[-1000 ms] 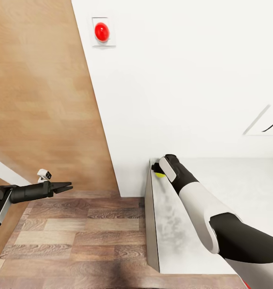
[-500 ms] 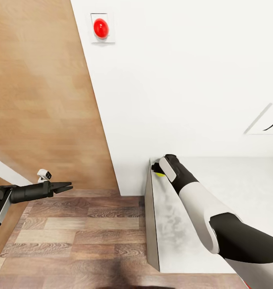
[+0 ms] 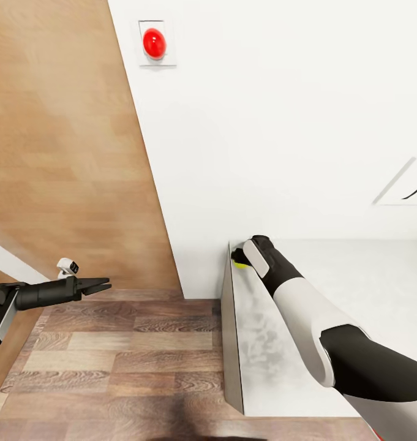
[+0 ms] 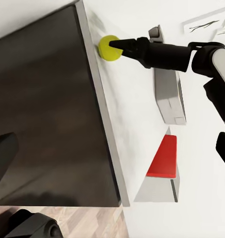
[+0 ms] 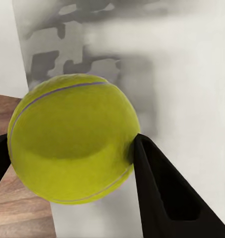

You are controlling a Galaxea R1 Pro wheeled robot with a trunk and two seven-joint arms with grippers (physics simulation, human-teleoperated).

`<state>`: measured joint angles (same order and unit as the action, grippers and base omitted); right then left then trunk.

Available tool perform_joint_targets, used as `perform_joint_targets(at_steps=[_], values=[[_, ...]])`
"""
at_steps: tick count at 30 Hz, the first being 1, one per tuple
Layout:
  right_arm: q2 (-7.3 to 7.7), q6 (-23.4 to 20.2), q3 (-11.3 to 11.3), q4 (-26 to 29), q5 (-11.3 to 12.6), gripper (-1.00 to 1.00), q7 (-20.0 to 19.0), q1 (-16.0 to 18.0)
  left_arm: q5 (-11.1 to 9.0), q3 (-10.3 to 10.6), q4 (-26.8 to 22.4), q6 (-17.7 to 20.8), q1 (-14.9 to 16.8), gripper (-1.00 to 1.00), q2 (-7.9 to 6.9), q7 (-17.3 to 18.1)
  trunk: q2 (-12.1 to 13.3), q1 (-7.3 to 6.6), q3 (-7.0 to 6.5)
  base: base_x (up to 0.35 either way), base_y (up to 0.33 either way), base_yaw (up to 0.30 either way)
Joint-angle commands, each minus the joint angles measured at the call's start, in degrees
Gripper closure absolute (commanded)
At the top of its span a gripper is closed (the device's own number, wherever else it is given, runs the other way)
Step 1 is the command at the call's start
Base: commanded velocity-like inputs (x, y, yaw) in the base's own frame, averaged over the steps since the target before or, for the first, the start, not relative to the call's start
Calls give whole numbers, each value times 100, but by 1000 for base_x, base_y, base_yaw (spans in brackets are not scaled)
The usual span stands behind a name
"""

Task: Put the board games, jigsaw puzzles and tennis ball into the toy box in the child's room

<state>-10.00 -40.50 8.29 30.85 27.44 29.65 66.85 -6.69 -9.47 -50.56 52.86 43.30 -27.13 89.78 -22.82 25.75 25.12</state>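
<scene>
Our right gripper (image 3: 237, 259) reaches to the far left corner of the pale speckled surface (image 3: 257, 355), and its black fingers (image 5: 162, 193) pinch the yellow-green tennis ball (image 5: 73, 139) between them, one finger on either side. In the left wrist view the same ball (image 4: 109, 47) sits at the fingertips of that gripper (image 4: 112, 46), right at the surface's edge (image 4: 110, 134) where the dark side panel (image 4: 43, 109) begins. Behind the fingers along the arm, on the surface, we see a light-grey tray-like toy box (image 4: 168, 94) and, further along, a second grey tray with a red flat box (image 4: 162, 156) in it.

Our left gripper (image 3: 101, 285) hangs over the wood-plank floor (image 3: 110, 361), well apart from the ball, its fingers open and holding nothing. Beyond the right fingers, a white wall (image 3: 281, 122) carries a red round button (image 3: 154, 43).
</scene>
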Motion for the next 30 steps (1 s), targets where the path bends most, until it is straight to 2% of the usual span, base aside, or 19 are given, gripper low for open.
perform_joint_targets(at_steps=[1, 16, 20, 24, 30], values=[[0, 5, 17, 5, 95, 100, 68, 4, 1, 1, -2, 60, 3, -100, -3, 22, -9, 3, 6, 0, 0, 0], [16, -9, 16, 288, 95, 100, 84, -5, 1, 7, -5, 58, 3, -100, 3, 22, -9, 3, -125, 0, 0, 0], [63, -75, 9, 409, 118, 100, 79, -12, 1, 7, -6, 58, 3, -100, 4, 22, -9, 3, -163, 0, 0, -50], [99, -652, -31, 1139, 176, 100, 71, -81, 1, 7, -6, 58, 3, -100, 3, 22, -9, 3, -198, 0, 0, -157], [124, -1225, -54, 2202, 211, 100, 59, -248, 1, 7, -4, 58, 3, -100, 1, 22, -9, 3, -247, 0, 0, -200]])
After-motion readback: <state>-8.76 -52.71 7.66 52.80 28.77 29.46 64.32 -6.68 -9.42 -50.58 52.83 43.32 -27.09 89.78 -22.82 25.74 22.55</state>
